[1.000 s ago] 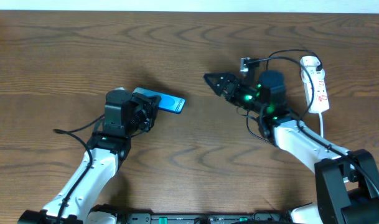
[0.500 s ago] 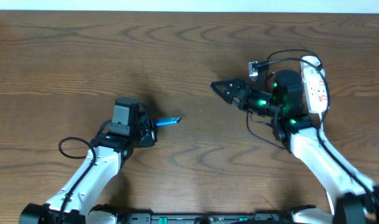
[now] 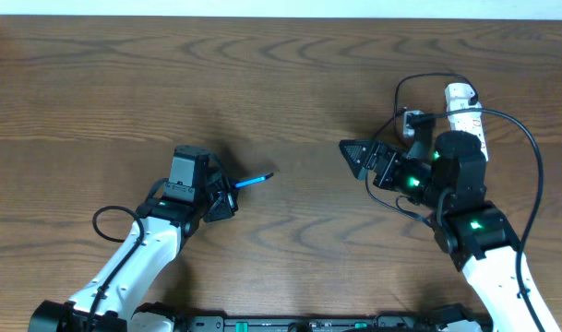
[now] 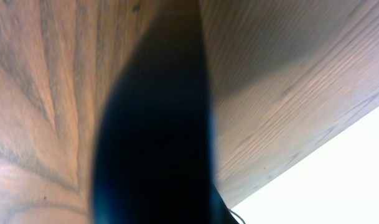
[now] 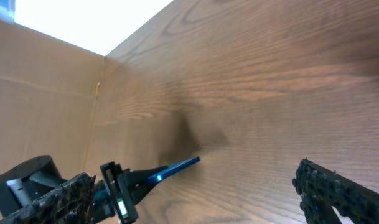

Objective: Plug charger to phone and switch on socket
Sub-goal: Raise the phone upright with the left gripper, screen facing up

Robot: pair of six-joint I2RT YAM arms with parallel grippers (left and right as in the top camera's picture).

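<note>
1. The left gripper [image 3: 227, 187] is clenched on the phone [image 3: 253, 180], centre-left in the overhead view. The phone is tipped on edge, just a blue sliver, with its free end pointing right, probably to offer the port.
2. The right gripper [image 3: 352, 157], centre-right, has its fingers spread wide and empty, facing the phone.
3. The charger [image 3: 539, 171] loops around the socket [image 3: 460, 95] at upper right. Neither gripper holds it, so fetching its tip looks next.

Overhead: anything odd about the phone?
Yes. The phone isn't lying flat: the left fingers grip it on its edge, so the overhead view shows only a thin blue sliver, pointing toward the open right fingers. Nothing looks spilled or damaged.
</note>
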